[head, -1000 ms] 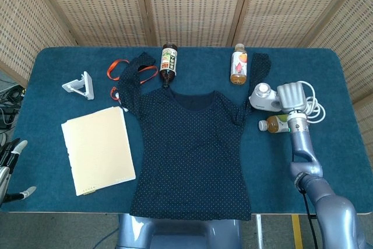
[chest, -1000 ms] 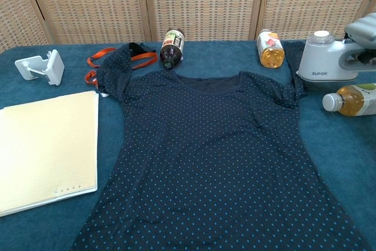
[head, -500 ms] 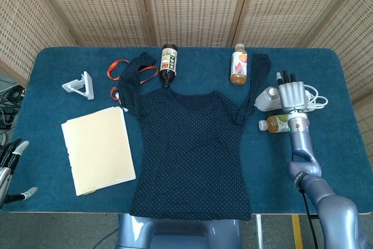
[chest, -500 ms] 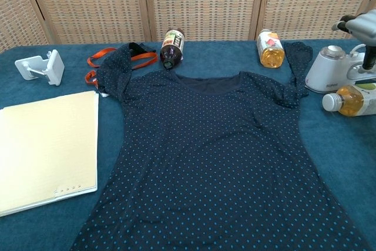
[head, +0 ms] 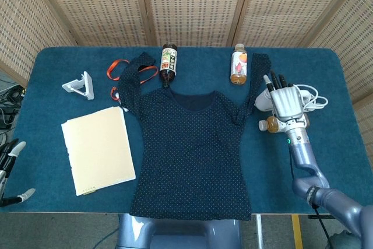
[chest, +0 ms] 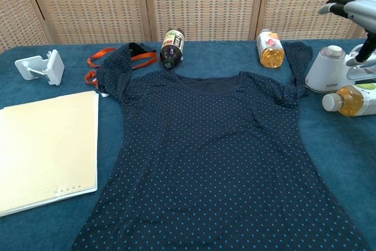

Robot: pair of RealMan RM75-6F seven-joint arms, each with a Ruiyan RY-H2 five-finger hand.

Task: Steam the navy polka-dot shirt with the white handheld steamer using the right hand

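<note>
The navy polka-dot shirt [head: 192, 150] lies spread flat in the middle of the blue table, seen again in the chest view as the shirt [chest: 217, 163]. The white handheld steamer [chest: 330, 70] stands just right of the shirt's sleeve; in the head view only part of the steamer [head: 260, 101] shows under my hand. My right hand [head: 285, 103] hovers over it with fingers spread and holds nothing. In the chest view the right hand [chest: 354, 11] is above the steamer, thumb pointing down beside it. My left hand [head: 13, 170] hangs off the table's left front corner, fingers apart.
A tea bottle [chest: 352, 99] lies in front of the steamer, and its white cord [head: 313, 100] coils to the right. A dark bottle [head: 168, 62] and a juice bottle [head: 238, 64] lie behind the shirt. A cream folder [head: 98, 148], orange strap [head: 116, 68] and white stand [head: 80, 84] lie left.
My right hand has come off the steamer, risen and spread its fingers. The steamer turned and slid a little to the right a second ago and now stands still.
</note>
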